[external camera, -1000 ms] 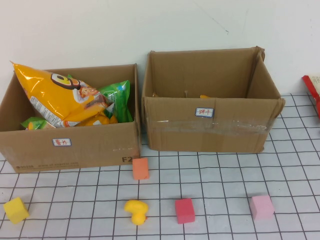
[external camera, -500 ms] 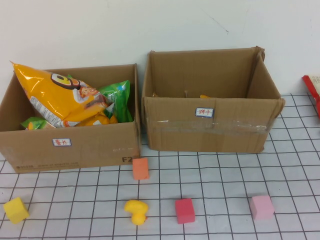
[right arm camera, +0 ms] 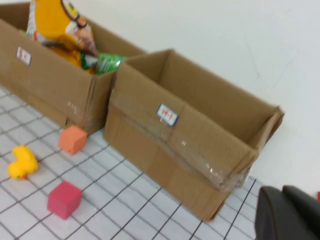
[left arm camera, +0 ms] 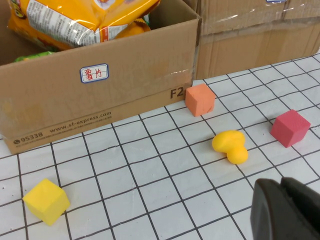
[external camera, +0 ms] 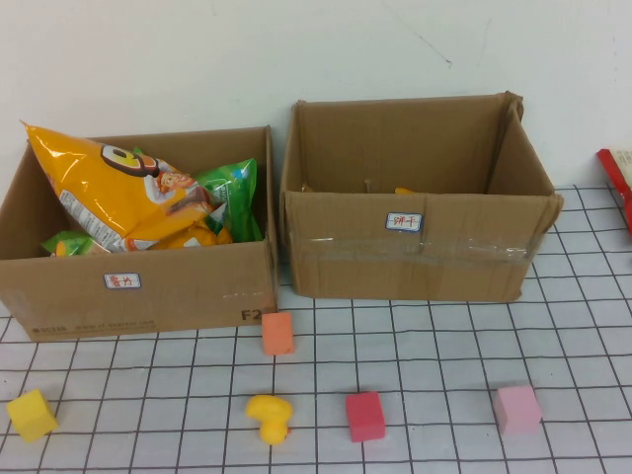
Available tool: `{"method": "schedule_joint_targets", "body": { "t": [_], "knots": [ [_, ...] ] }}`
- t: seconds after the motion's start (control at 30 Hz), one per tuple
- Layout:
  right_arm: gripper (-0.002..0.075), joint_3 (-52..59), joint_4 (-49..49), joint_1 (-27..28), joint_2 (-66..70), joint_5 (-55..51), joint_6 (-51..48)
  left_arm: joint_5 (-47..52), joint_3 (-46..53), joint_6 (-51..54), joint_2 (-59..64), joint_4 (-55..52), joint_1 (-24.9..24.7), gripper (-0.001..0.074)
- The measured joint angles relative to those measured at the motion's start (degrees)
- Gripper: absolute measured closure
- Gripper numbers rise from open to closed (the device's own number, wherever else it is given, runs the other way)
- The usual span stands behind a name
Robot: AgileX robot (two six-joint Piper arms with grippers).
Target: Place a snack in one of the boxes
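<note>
The wider, lower box (external camera: 138, 286) stands at the left and holds an orange snack bag (external camera: 109, 193) and a green one (external camera: 232, 193). The taller taped box (external camera: 415, 257) stands to its right, with a small yellow item (external camera: 405, 191) low inside. A red snack packet (external camera: 617, 178) lies at the right edge. Neither gripper shows in the high view. My left gripper (left arm camera: 281, 210) is shut and empty, high over the grid mat in front of the wide box (left arm camera: 100, 100). My right gripper (right arm camera: 282, 215) is shut and empty, near the front right of the taped box (right arm camera: 190, 150).
On the grid mat in front of the boxes lie a yellow cube (external camera: 32, 415), an orange cube (external camera: 277, 333), a yellow duck toy (external camera: 269, 417), a red cube (external camera: 364, 416) and a pink cube (external camera: 517, 409). A white wall stands behind the boxes.
</note>
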State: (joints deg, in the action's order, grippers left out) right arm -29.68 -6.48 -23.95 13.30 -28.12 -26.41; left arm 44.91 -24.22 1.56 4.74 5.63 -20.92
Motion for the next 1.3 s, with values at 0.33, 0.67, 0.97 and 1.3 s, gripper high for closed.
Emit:
{"method": "schedule_joint_targets", "body": {
  "t": [0.33,0.67,0.97,1.3],
  "knots": [
    [0.0726,11.9,6.5,5.9,-4.2,5.3,12.3,0.1,0.0,0.0,0.0,0.0,0.0,0.0738],
    [0.0726,21.6,7.9,24.5,-13.9,6.9,17.1,0.1,0.0,0.0,-0.1,0.0,0.0,0.0738],
    [0.0727,27.6,16.3,26.7,-14.0,7.0,29.8,0.1,0.0,0.0,-0.1,0.0,0.0,0.0738],
    [0.0727,30.9,15.4,25.8,-14.1,7.2,31.5,0.1,0.0,0.0,-0.1,0.0,0.0,0.0738]
  ]
}}
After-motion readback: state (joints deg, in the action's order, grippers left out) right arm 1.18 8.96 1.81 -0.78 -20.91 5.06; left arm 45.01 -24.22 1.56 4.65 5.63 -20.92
